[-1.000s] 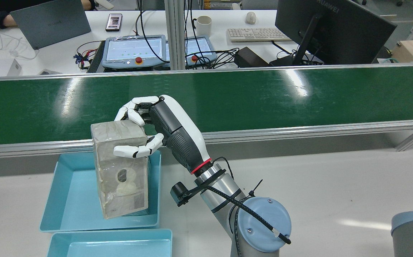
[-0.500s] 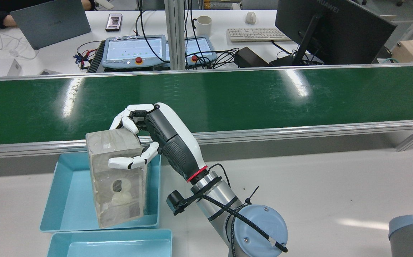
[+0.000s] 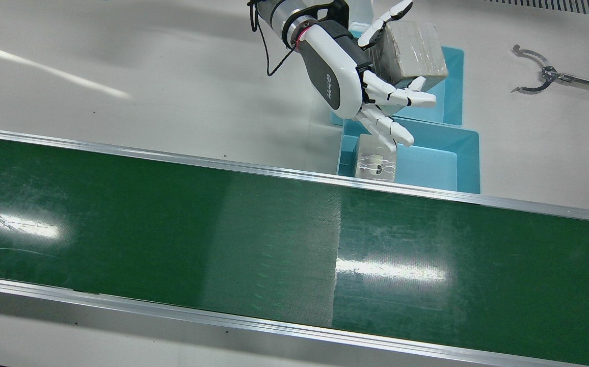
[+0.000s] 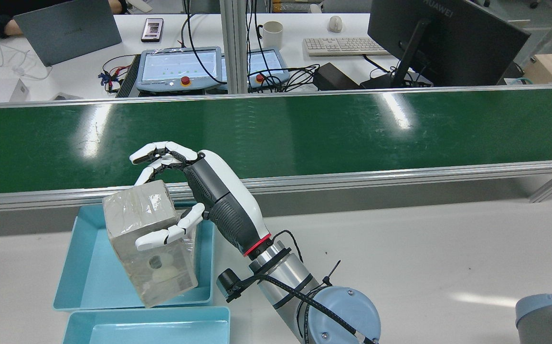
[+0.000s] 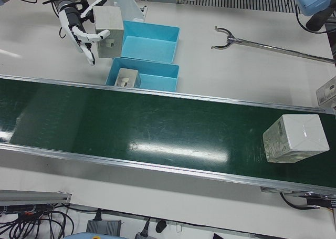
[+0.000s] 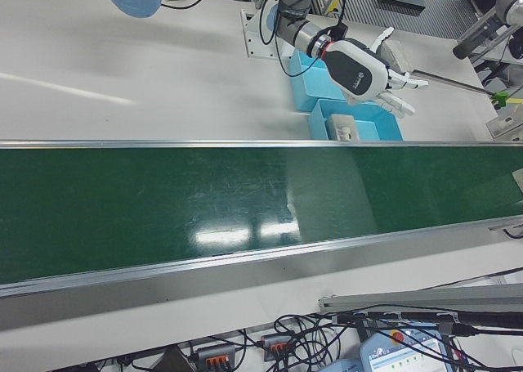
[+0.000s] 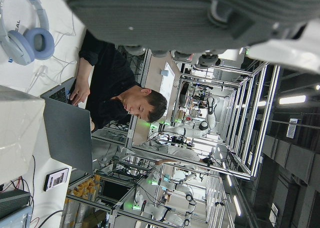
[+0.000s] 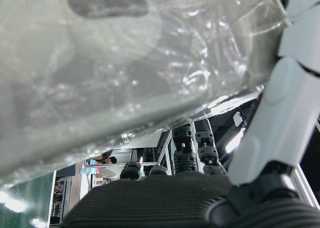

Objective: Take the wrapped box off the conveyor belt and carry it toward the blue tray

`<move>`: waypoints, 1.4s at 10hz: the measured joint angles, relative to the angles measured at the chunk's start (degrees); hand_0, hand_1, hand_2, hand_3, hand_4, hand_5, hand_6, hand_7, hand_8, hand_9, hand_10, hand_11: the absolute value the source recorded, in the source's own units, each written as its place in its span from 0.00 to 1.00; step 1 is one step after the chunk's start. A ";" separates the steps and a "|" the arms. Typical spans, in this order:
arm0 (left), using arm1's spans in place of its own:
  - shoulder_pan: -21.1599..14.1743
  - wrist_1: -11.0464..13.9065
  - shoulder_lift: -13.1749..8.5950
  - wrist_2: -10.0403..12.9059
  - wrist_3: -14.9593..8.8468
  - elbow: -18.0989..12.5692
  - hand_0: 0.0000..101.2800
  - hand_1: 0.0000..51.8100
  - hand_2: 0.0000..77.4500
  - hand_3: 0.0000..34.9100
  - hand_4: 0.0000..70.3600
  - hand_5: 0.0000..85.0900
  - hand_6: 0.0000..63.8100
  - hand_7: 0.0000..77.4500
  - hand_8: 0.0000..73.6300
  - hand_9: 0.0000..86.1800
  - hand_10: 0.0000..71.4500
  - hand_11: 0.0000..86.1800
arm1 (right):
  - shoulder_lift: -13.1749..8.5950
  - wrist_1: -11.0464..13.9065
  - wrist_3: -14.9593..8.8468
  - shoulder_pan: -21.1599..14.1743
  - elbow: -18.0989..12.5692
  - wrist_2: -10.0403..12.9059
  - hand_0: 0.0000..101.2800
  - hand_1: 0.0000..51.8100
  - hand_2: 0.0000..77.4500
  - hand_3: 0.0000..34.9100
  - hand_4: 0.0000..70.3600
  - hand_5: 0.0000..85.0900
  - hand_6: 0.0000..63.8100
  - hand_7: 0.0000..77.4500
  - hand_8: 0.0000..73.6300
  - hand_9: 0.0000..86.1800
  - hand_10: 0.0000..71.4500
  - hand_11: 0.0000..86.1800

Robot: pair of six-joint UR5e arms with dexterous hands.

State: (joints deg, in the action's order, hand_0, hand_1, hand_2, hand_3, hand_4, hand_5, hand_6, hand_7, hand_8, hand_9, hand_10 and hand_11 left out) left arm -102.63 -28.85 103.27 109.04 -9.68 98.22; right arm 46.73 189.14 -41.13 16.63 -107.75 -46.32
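Note:
The wrapped box (image 4: 148,241), grey under clear film, hangs tilted over the blue tray (image 4: 92,267) next to the green conveyor belt (image 4: 304,129). My right hand (image 4: 209,196) is beside it with its fingers (image 4: 161,155) spread out straight above the box's top edge. Only the thumb (image 4: 166,234) lies across the box's front. The front view shows the box (image 3: 411,46) between the thumb and the spread fingers of the right hand (image 3: 345,71). The upper half of the right hand view is mostly filled by the film (image 8: 125,62). The left hand (image 7: 175,12) shows only as its own palm edge.
A second blue tray (image 4: 147,329) lies behind the first. The tray by the belt (image 3: 427,165) holds another wrapped box (image 3: 375,163). One more box (image 5: 294,139) rides the belt at the far end. A metal grabber tool (image 3: 544,76) lies on the table.
The right hand has moved down and back from the belt, over the tray. Its fingers have straightened off the box's top, and the box has tipped over and sunk lower.

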 joint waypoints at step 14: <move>0.00 0.00 0.00 0.00 0.00 0.00 0.00 0.00 0.01 0.00 0.00 0.01 0.00 0.00 0.00 0.00 0.00 0.00 | 4.05 11.64 0.26 9.63 -12.94 -3.91 0.47 0.29 0.19 0.39 0.12 0.25 0.17 0.30 0.01 0.04 0.02 0.06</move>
State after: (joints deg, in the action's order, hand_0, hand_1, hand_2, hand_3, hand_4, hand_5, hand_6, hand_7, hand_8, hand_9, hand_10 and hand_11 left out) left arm -102.63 -28.85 103.27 109.04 -9.68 98.22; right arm 50.79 200.79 -40.87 26.26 -120.69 -50.22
